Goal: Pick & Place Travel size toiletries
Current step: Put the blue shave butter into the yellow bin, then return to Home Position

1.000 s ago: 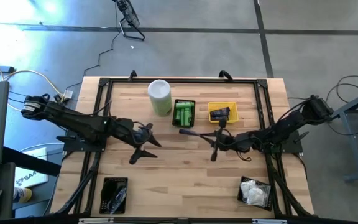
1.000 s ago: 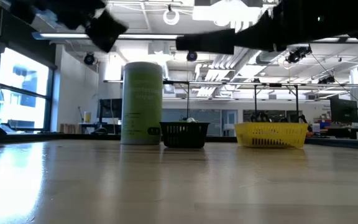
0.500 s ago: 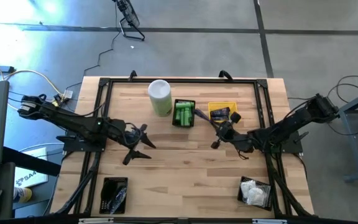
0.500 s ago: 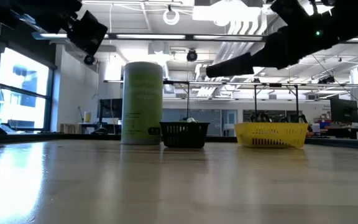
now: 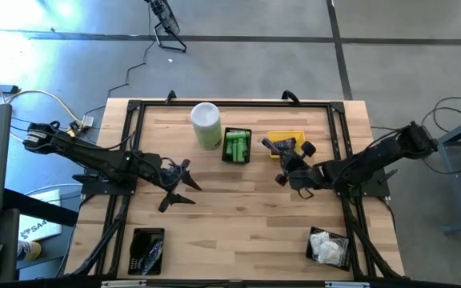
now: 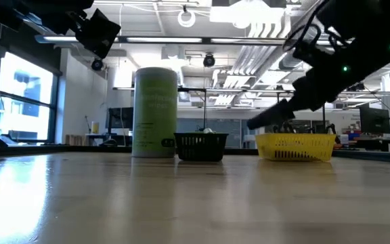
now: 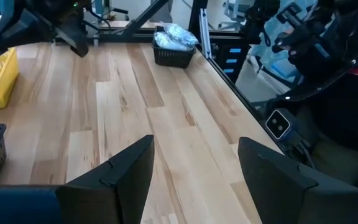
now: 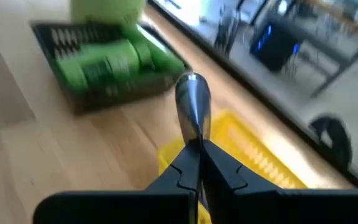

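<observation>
My right gripper (image 8: 196, 163) is pinching a dark navy tube (image 8: 193, 109) by its flat end, fingers squeezed tight on it, and I'm holding it up off the table right over the edge of the yellow basket (image 5: 285, 136). From above, the right gripper (image 5: 282, 158) is sitting just at the near side of that basket, and from table height the tube (image 6: 269, 120) is slanting down toward the basket's rim, not touching it as far as I can tell. Right next to the yellow one, the black basket (image 5: 236, 146) is holding the little green bottles (image 8: 114, 64), lying on their sides, and the tall white-and-green canister (image 5: 206, 123) is standing just beside that. My left gripper (image 5: 176, 185) is hanging over the bare wood on the left half of the table with its fingers (image 7: 118, 177) spread wide, gripping nothing. Farther out, at the near right corner, another black basket (image 5: 327, 246) is holding the white soft packets (image 7: 174, 36), and the black basket (image 5: 146, 249) at the near left corner is holding dark pieces I can't really make out.
</observation>
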Controlling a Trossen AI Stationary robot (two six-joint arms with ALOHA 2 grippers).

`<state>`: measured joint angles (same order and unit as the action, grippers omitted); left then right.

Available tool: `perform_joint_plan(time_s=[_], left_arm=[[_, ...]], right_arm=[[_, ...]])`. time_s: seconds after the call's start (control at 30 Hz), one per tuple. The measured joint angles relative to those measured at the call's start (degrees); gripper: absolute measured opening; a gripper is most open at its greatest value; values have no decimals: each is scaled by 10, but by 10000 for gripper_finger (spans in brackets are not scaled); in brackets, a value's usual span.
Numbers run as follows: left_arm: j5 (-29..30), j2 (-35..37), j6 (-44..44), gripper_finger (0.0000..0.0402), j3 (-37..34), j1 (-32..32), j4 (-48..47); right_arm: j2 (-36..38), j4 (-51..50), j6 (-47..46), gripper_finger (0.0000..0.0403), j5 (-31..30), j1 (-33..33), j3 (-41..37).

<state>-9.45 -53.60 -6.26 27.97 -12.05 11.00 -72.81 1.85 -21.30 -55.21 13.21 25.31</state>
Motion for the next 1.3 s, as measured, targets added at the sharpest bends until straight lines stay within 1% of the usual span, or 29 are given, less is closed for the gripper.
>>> perform_joint_plan(time_s=[0.13, 0.23, 0.5, 0.63, 0.77, 0.87, 0.97, 1.07, 1.13, 1.2, 1.3], left_arm=[[0, 0, 0, 230, 0, 0, 0], [0, 0, 0, 230, 0, 0, 0], [1, 0, 0, 230, 0, 0, 0], [2, 0, 0, 230, 0, 0, 0], [2, 0, 0, 230, 0, 0, 0], [2, 0, 0, 230, 0, 0, 0], [2, 0, 0, 230, 0, 0, 0], [2, 0, 0, 230, 0, 0, 0], [2, 0, 0, 230, 0, 0, 0], [2, 0, 0, 230, 0, 0, 0], [1, 0, 0, 230, 0, 0, 0]], right_arm=[[0, -61, -57, 4, 17, -29, 0], [0, -85, -75, 4, 24, -46, 0], [0, -86, -64, 4, 32, -59, 0], [0, -87, -52, 4, 60, -72, 0], [0, -86, -54, 8, 68, -82, 0], [0, -86, -41, 31, 71, -82, 0], [0, -86, -38, 69, 70, -81, 0], [1, -86, -41, 109, 32, -79, 0], [10, -86, -39, 127, 1, -76, 0], [24, -85, -38, 136, -23, -72, 0], [54, -82, -38, 138, -55, -64, 0]])
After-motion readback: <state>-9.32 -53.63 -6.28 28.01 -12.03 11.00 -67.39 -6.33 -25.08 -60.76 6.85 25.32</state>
